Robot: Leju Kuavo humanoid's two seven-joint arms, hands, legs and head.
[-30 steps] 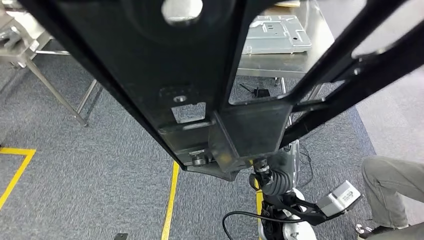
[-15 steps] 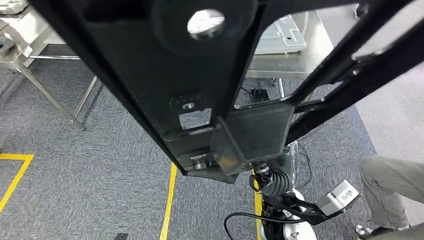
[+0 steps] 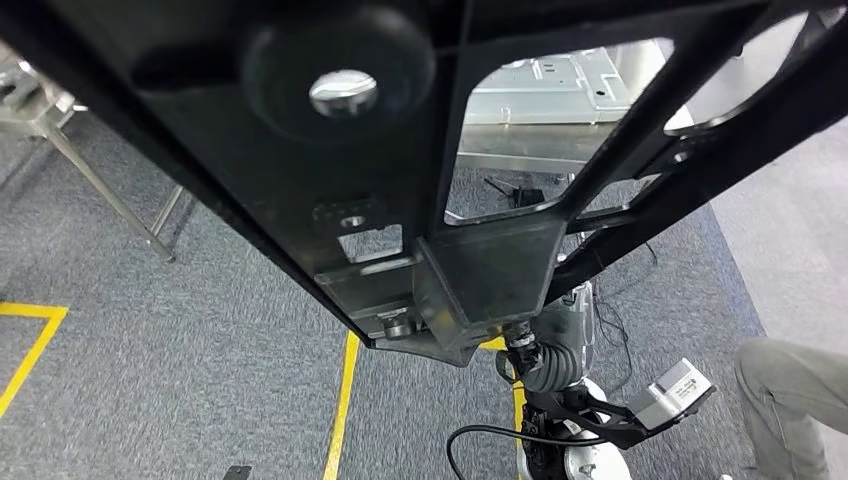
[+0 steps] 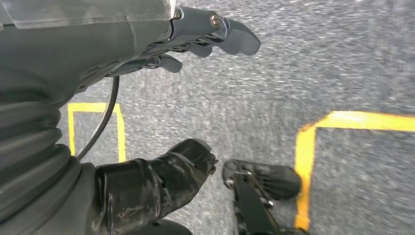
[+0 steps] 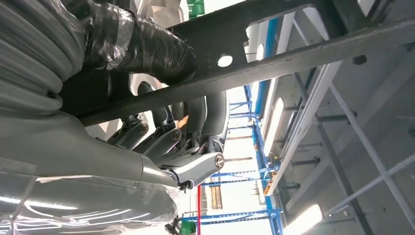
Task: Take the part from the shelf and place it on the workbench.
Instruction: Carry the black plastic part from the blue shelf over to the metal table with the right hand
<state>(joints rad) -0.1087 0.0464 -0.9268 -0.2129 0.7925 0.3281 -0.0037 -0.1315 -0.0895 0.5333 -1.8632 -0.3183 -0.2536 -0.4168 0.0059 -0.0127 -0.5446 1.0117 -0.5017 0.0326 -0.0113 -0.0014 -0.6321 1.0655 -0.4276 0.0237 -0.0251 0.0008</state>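
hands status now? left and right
Left hand: open, holds nothing, fingers apart above the carpet.
Right hand: grips the black part.

Black frame has shifted in the head view, but I've got the camera still here. The black frame part (image 3: 400,170) now covers more of the steel workbench (image 3: 560,150), and the seated person's leg (image 3: 790,385) has slid toward the corner.
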